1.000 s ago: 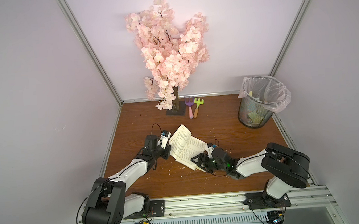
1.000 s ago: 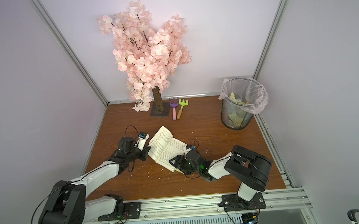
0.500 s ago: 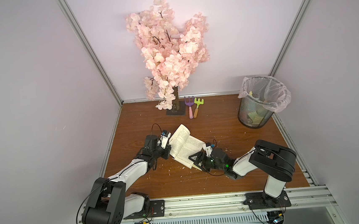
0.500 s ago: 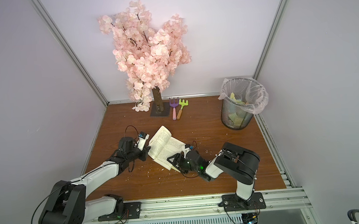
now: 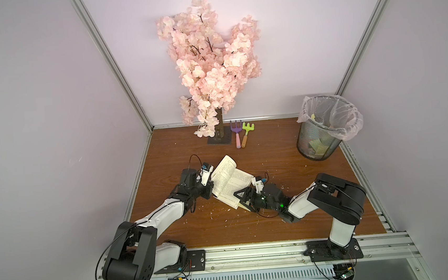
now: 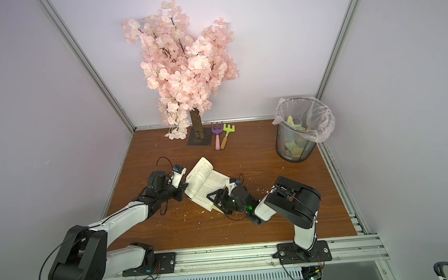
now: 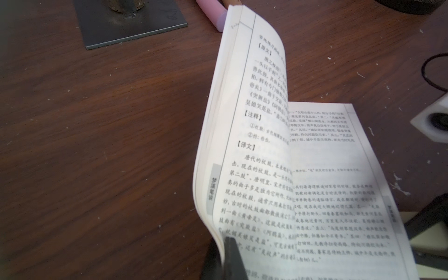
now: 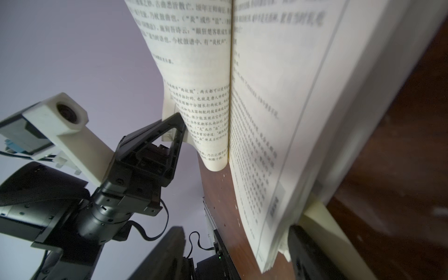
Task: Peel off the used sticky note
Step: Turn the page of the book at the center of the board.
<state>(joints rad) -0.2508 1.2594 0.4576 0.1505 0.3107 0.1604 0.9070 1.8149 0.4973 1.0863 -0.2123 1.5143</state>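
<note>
A: Your left arm stretches low across the table [image 5: 273, 153]; the left gripper [image 5: 211, 186] is clamped on the book's [image 5: 231, 177] lifted pages.
B: Your right arm is folded at the elbow, forearm low. The right gripper [image 5: 241, 198] stands spread wide at the book's near corner, where the note [image 8: 317, 215] pokes from under the pages.

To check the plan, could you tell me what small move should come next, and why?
Probably ease the right pincer onto the yellow note and close: it juts from under the book's flat pages, the pincer is open beside it, and the left pincer holds the other pages up.
</note>
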